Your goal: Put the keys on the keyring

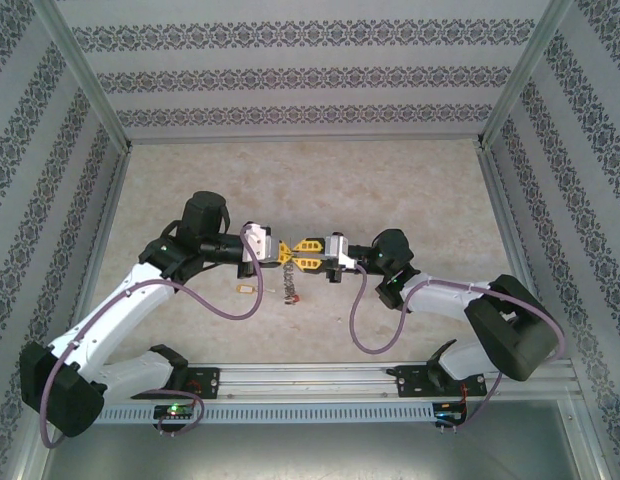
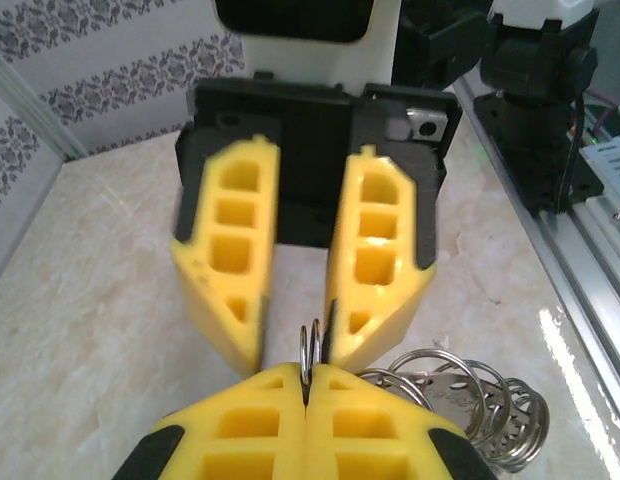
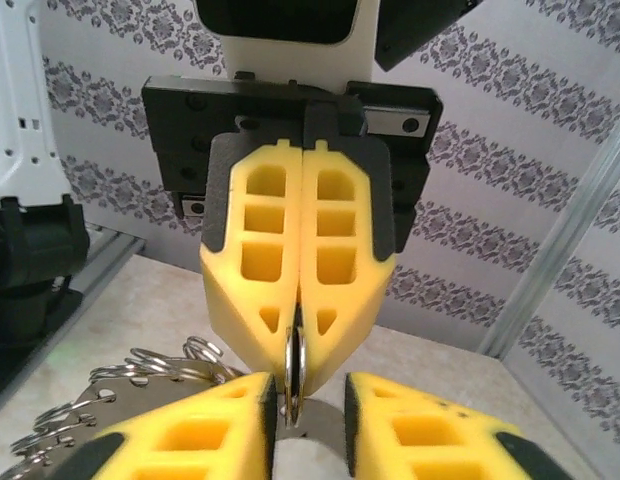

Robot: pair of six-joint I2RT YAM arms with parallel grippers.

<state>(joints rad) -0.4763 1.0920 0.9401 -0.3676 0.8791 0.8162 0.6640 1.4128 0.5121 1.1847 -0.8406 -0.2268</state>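
One thin grey metal keyring [image 2: 308, 346] clamped edge-on in left gripper [image 3: 294, 360]; right gripper [image 2: 296, 355] fingers apart, straddling it.

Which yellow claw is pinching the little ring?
The left gripper: its fingers are shut tight on the thin metal ring, while the right gripper has its fingers spread apart.

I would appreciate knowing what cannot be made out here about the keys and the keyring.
Top view: metal bunch too small to tell keys from rings.
Left wrist: keyring edge-on, its base hidden in the left gripper.
Right wrist: metal bunch cut off by the bottom edge and the right gripper.
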